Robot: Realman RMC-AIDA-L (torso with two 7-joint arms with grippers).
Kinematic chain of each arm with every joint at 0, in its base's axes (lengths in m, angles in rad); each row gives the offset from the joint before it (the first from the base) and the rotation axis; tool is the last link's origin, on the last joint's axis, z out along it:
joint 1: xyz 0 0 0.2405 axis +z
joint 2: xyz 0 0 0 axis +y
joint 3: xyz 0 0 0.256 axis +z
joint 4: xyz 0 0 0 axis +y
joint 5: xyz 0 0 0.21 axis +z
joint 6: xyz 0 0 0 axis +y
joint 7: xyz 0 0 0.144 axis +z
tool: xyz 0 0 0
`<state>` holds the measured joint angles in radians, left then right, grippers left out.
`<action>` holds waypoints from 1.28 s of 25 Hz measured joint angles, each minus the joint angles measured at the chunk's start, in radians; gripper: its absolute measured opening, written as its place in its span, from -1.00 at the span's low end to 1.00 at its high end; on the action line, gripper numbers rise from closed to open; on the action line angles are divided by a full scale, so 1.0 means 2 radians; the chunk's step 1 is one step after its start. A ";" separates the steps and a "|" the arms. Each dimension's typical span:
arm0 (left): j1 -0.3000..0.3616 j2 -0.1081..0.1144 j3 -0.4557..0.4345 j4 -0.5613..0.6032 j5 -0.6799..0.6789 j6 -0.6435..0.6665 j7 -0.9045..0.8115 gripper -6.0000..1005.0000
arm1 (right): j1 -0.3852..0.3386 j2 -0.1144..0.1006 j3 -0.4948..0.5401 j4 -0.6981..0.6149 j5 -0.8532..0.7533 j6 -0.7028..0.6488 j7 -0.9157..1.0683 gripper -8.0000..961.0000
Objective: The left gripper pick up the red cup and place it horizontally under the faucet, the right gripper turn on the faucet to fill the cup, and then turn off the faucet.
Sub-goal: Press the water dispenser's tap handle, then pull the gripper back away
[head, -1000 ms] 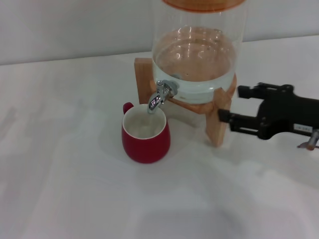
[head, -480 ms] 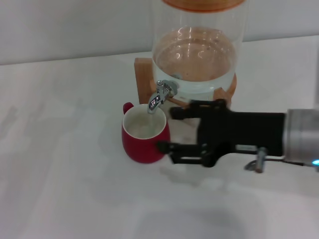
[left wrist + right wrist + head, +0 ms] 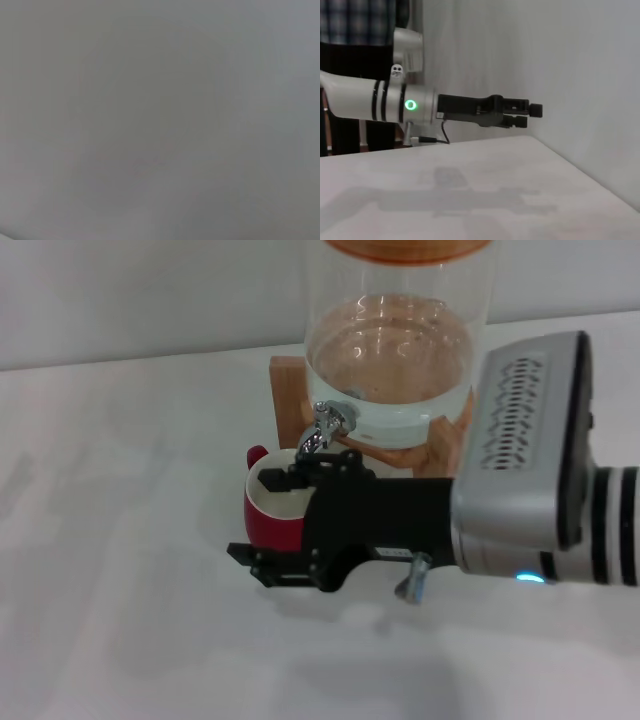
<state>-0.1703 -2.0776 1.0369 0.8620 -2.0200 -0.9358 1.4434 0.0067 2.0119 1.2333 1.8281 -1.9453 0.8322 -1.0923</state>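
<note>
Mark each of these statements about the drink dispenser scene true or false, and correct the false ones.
1. The red cup stands upright below the faucet. True.
2. The right tool is shut on the faucet's lever. False: its jaws are open and it is at the cup, lower in the head view than the lever.
3. The glass jar has water in it. True.
4. The left tool is holding the red cup. False: the right wrist view shows it hanging above the table with no cup in it.
</note>
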 joint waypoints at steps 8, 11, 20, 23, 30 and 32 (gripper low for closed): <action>0.006 0.000 0.000 0.000 0.000 -0.002 0.000 0.66 | 0.004 0.000 0.005 -0.005 0.006 -0.017 0.006 0.51; 0.007 0.000 -0.001 0.000 0.000 -0.004 0.000 0.66 | 0.001 -0.001 0.011 -0.009 0.008 -0.020 0.005 0.51; 0.007 0.000 0.001 0.001 0.000 -0.012 0.000 0.66 | 0.001 -0.001 0.023 -0.028 0.021 -0.021 0.001 0.51; 0.007 0.000 0.002 0.003 0.000 -0.013 0.000 0.66 | 0.001 -0.001 0.026 -0.031 0.021 -0.020 0.001 0.51; 0.007 0.000 0.002 0.004 0.000 -0.013 0.000 0.66 | 0.001 -0.001 0.034 -0.032 0.021 -0.019 0.001 0.51; 0.007 0.000 0.002 0.004 0.000 -0.013 0.000 0.66 | 0.000 -0.001 0.036 -0.032 0.021 -0.017 0.001 0.51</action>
<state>-0.1564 -2.0786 1.0416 0.8691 -2.0207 -0.9619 1.4435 0.0075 2.0096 1.3047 1.7638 -1.9035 0.7978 -1.0910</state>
